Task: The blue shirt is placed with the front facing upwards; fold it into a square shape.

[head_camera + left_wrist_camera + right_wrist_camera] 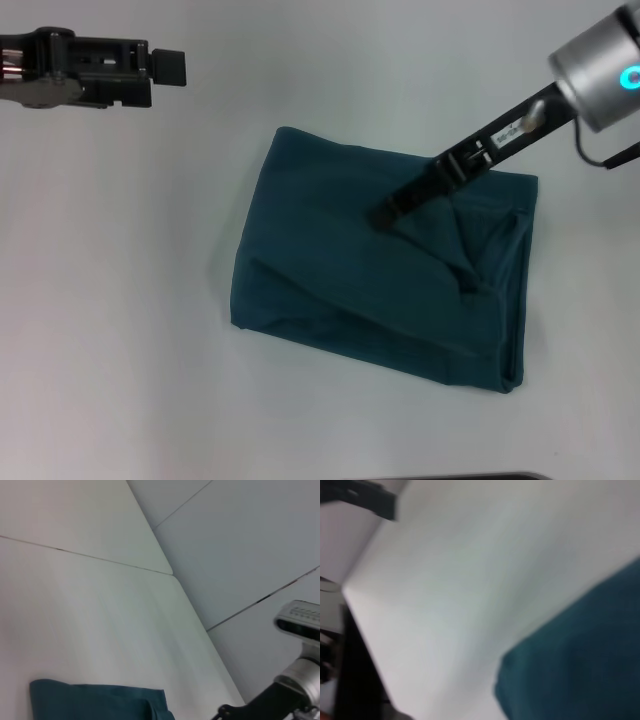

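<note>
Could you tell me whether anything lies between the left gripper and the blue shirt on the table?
Nothing visible does. The left gripper hangs off to the shirt's far left, and only bare white table separates it from the folded blue shirt. The right gripper is already over the shirt.

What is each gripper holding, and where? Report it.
Left gripper holds nothing, hovering off the blue shirt. Right gripper hovers above its upper middle; a grip cannot be told.

Bare desk (120,300) all round blue shirt (340,270); only right claw (385,216) over shirt, left claw (172,66) at far-left edge.
</note>
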Motion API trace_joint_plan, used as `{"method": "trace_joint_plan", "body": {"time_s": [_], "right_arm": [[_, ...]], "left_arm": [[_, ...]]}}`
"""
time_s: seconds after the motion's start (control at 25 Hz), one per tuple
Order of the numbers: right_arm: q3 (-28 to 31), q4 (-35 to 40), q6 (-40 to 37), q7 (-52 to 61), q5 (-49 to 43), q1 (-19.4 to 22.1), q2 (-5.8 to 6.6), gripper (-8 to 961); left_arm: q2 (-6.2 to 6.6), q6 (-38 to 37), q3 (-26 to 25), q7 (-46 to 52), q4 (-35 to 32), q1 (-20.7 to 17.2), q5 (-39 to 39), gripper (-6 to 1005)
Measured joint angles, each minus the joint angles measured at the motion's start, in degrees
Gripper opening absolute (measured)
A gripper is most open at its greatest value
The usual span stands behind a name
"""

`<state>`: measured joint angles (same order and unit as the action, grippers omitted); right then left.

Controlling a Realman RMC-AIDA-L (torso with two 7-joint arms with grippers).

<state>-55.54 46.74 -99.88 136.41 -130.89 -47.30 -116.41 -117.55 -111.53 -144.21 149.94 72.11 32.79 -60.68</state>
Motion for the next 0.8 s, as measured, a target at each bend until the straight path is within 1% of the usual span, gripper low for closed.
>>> {"method": "trace_joint_plan", "body": {"time_s": [0.2, 0.28, 0.4, 0.48, 0.64, 0.8], "right_arm": [[1.3, 0.4, -5.2, -0.8, 1.1, 1.8, 0.6, 537], [1.3, 1.3, -7.2, -0.7, 1.0, 3.1, 1.17, 537], [1.4, 3.8, -10.9, -0.4, 0.0, 5.7, 2.46, 536], [1.7, 5.5, -13.1, -0.2, -1.4, 7.1, 2.94, 535], [1.9, 6.8, -14.1, 0.1, -2.9, 9.5, 3.95, 534], [2.9, 6.5, -14.1, -0.2, -5.1, 10.3, 4.49, 532]], "left_arm": [[0.07, -0.4, 0.8, -0.2, -0.2, 0.1, 0.5, 874], [0.53, -0.7, 2.0, -0.9, -0.3, 0.1, 1.0, 874], [1.33, -1.6, 5.1, -2.1, -0.8, 0.1, 2.9, 874], [1.45, -1.8, 6.1, -2.6, -1.0, 0.2, 4.6, 874], [1.36, -0.8, 6.1, -3.0, -1.5, 0.3, 5.8, 874], [1.87, 0.6, 5.9, -3.1, -2.6, 0.4, 6.0, 874]]}}
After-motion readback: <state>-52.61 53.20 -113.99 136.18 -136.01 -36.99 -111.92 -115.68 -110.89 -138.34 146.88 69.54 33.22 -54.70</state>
